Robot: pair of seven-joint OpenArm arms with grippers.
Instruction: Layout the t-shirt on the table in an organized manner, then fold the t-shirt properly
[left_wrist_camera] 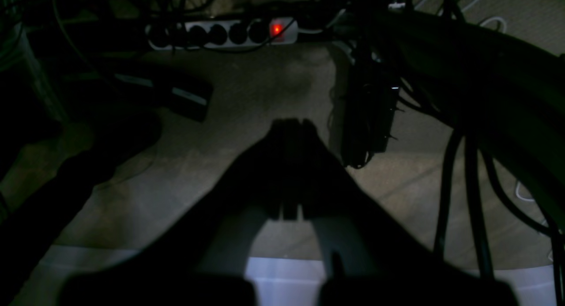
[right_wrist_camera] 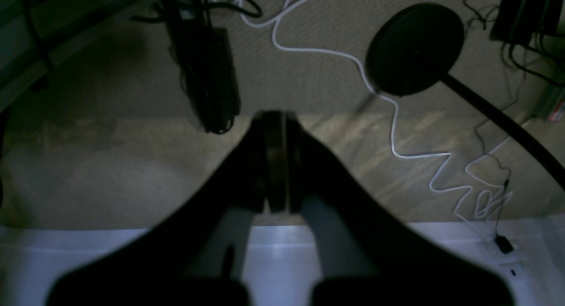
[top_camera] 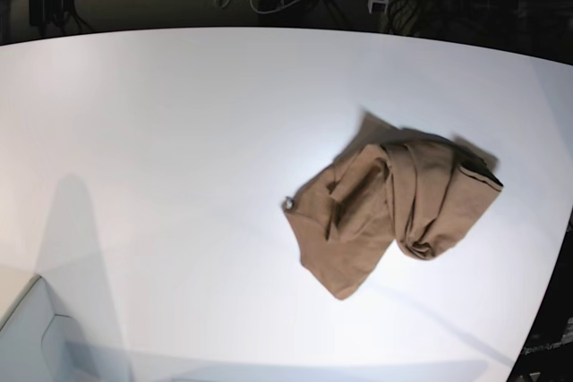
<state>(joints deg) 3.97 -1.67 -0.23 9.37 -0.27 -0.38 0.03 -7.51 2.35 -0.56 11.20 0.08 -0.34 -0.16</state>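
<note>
Going L to R in the base view: the L half of the table [top_camera: 161, 131] is bare white, and I see neither arm there. The t-shirt [top_camera: 394, 207] sits R of centre, toward the table's R edge, crumpled into a loose heap w/ deep folds and one flat flap trailing toward the near side. A small pale speck at its L edge could be the tag; too small to be sure.

Both wrist cams look off the table at the floor, w/ only a strip of table edge along the bottom. The right gripper [right_wrist_camera: 276, 120] has its jaws pressed together, nothing between them; beyond the tips I see a dark hanging box, a white cable [right_wrist_camera: 397, 134] and a round black stand base [right_wrist_camera: 415, 47]. The left gripper [left_wrist_camera: 291, 125] is very dark, but its jaws also look closed and empty; beyond them a power strip [left_wrist_camera: 220, 32] w/ a red light. So the shirt is nowhere near either pair of jaws, and sits on the side of the arm w/ the left wrist cam.

My read: layout not started. Fabric looks light, limp, not slippery, so it'll drape and drag, and one pinch may lift several layers. I'd pinch an outer edge, e.g. the free corner of the trailing flap, then find a 2nd corner and pull apart to flatten.
</note>
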